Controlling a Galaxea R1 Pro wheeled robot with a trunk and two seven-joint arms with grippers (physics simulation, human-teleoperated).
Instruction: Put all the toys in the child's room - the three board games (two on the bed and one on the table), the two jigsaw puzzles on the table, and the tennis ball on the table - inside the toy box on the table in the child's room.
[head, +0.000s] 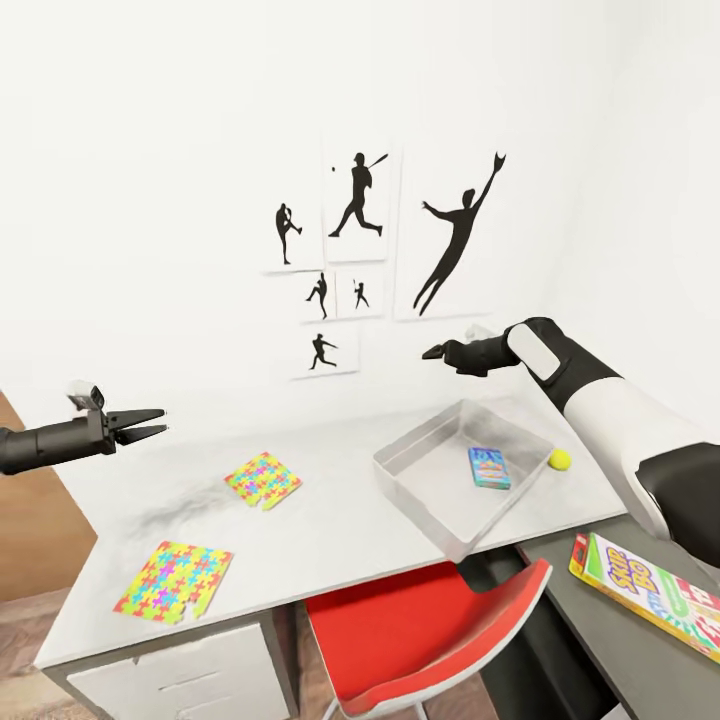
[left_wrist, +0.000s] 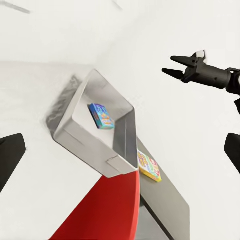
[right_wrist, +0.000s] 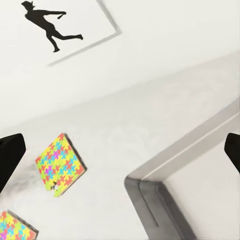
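The grey toy box (head: 410, 478) sits at the right of the white table (head: 330, 535), with a blue board game (head: 489, 467) lying inside it. A yellow tennis ball (head: 559, 459) rests on the table just right of the box. Two colourful jigsaw puzzles (head: 263, 478) (head: 175, 580) lie flat on the table's left half. A Skip-Bo board game (head: 650, 595) lies on a dark grey surface at the lower right. My left gripper (head: 140, 424) hangs open and empty above the table's left end. My right gripper (head: 432, 352) hovers open and empty above the box's far side.
A red chair (head: 430, 640) is tucked under the table in front of the toy box. White drawers (head: 190, 680) stand below the table's left end. Baseball silhouette posters (head: 355, 230) hang on the white wall behind.
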